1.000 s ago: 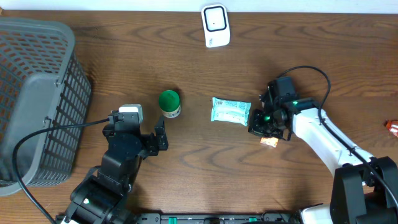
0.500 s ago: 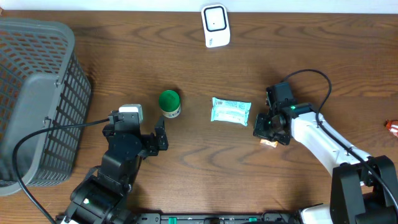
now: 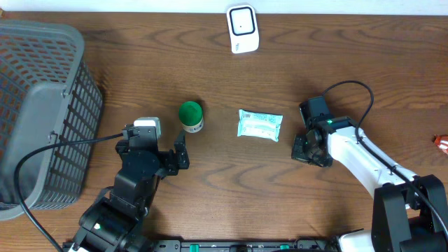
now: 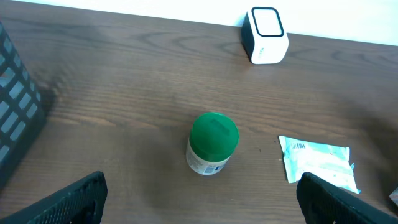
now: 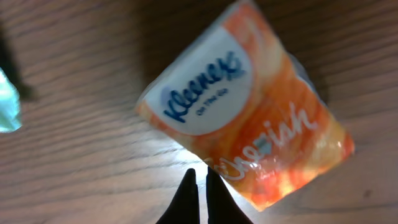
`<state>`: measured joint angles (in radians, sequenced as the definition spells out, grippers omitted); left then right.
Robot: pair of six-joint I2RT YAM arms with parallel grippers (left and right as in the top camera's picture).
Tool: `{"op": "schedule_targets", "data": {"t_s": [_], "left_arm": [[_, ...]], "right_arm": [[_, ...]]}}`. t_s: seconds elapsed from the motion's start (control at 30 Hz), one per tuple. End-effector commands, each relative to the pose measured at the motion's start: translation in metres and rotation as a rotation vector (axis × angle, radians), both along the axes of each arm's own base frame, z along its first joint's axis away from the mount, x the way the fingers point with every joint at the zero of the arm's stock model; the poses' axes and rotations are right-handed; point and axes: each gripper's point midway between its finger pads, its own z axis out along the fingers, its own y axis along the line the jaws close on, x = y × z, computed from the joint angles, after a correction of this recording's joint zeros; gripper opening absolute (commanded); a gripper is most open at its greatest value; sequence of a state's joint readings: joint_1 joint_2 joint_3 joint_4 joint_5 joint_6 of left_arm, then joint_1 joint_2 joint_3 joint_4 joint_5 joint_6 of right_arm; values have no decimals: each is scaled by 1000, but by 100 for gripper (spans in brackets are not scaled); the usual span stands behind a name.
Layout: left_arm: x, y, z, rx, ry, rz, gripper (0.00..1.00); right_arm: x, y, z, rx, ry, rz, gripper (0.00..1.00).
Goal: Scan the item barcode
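An orange Kleenex tissue pack [image 5: 249, 106] lies flat on the wooden table and fills the right wrist view. My right gripper [image 5: 199, 175] is shut, its tips close together at the pack's lower edge, with nothing seen between them. In the overhead view the right gripper [image 3: 310, 148] covers the pack. The white barcode scanner [image 3: 242, 29] stands at the table's far edge. My left gripper [image 3: 152, 148] rests wide open and empty near the front, short of a green-lidded bottle [image 4: 212, 143].
A pale teal wipes packet [image 3: 260, 125] lies between the bottle [image 3: 190, 115] and the right arm. A grey mesh basket [image 3: 42, 112] takes up the left side. A small red object [image 3: 442, 143] peeks in at the right edge.
The right gripper has shifted right and toward the front, now covering the orange pack that showed beside it before. The left arm has not moved.
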<state>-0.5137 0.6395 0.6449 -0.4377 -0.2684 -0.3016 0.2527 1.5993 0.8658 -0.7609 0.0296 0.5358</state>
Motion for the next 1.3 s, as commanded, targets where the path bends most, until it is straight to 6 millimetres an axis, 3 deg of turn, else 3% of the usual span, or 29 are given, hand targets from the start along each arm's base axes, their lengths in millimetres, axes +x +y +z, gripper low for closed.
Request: {"op": "schedule_targets", "data": {"t_s": [0.0, 0.23, 0.27, 0.3, 0.33, 0.37, 0.4, 0.5, 0.53, 0.63, 0.67, 0.73, 0.9, 0.97, 1.27], "left_arm": [[1, 3, 2, 14, -11, 10, 98], [1, 3, 2, 14, -11, 10, 98], [1, 3, 2, 14, -10, 10, 98], [1, 3, 2, 14, -11, 10, 98], [1, 3, 2, 14, -11, 10, 98], [1, 3, 2, 14, -11, 10, 98], [1, 3, 2, 14, -11, 10, 98], [1, 3, 2, 14, -11, 10, 98], [1, 3, 2, 14, -11, 10, 98], [1, 3, 2, 14, -11, 10, 98], [1, 3, 2, 14, -11, 10, 98], [1, 3, 2, 14, -11, 10, 98], [1, 3, 2, 14, -11, 10, 98], [1, 3, 2, 14, -11, 10, 98], [1, 3, 2, 14, -11, 10, 98]], "right_arm": [[15, -13, 9, -87, -50, -16, 4], [33, -14, 50, -116, -66, -17, 6], [34, -13, 57, -111, -62, -21, 12], [35, -9, 65, -91, -56, -24, 25], [36, 0, 73, -42, -47, -21, 48], [36, 5, 76, -14, -45, -18, 61], [38, 15, 81, 42, -45, -13, 68], [40, 38, 89, 164, -43, 35, 76], [39, 41, 89, 176, -39, 78, 88], [36, 43, 86, 190, -27, 81, 87], [35, 45, 87, 202, -25, 80, 97], [34, 45, 87, 210, -12, 16, 99], [0, 32, 83, 159, 157, -487, 99], [-1, 25, 83, 117, 148, -568, 99], [3, -3, 76, -38, 86, -643, 99]]}}
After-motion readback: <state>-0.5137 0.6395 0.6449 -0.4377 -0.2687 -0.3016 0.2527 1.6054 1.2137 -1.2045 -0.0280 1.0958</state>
